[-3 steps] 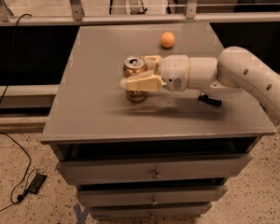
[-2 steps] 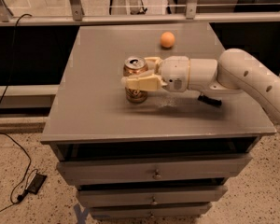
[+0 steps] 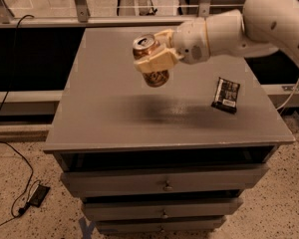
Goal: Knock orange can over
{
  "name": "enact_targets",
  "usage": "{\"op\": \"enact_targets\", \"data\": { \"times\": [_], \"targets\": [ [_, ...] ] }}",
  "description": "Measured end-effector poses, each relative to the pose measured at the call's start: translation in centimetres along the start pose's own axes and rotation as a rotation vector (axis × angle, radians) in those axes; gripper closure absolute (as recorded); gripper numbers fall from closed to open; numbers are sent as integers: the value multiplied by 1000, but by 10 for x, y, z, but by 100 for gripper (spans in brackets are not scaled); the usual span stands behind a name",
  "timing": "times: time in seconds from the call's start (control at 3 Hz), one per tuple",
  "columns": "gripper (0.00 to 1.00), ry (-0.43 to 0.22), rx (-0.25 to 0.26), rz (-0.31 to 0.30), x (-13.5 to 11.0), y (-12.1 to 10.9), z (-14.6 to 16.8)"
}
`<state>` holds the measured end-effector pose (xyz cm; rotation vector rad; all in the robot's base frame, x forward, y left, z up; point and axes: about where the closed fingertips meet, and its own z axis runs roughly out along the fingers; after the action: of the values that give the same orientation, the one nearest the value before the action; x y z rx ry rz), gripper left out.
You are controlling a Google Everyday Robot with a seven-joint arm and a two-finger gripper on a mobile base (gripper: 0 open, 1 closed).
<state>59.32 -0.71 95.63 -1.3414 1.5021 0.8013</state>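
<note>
The orange can [image 3: 144, 46] is a shiny copper can with a silver pull-tab top. It hangs in the air above the grey table [image 3: 104, 123], tilted with its top toward the left and back, and its shadow lies on the tabletop below. My gripper [image 3: 151, 61] comes in from the right on a white arm. Its cream fingers [image 3: 162, 57] are shut around the can's middle.
A small black packet [image 3: 225, 94] lies on the right side of the tabletop. The table is a drawer cabinet with handles on its front [image 3: 165, 186]. A rail [image 3: 50, 21] runs behind it. A cable and adapter [image 3: 36, 195] lie on the floor at the left.
The can stood on the table inside the gripper; now it is lifted off the tabletop and tilted. The small orange ball at the back no longer shows.
</note>
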Motion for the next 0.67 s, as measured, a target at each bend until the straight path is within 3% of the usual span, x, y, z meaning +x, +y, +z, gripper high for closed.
{"op": "enact_targets", "data": {
  "times": [0.33,0.67],
  "targets": [
    [100,245,-28,-89,-26,1,-9],
    [100,465,-89,-234,-47,24,13]
  ]
}}
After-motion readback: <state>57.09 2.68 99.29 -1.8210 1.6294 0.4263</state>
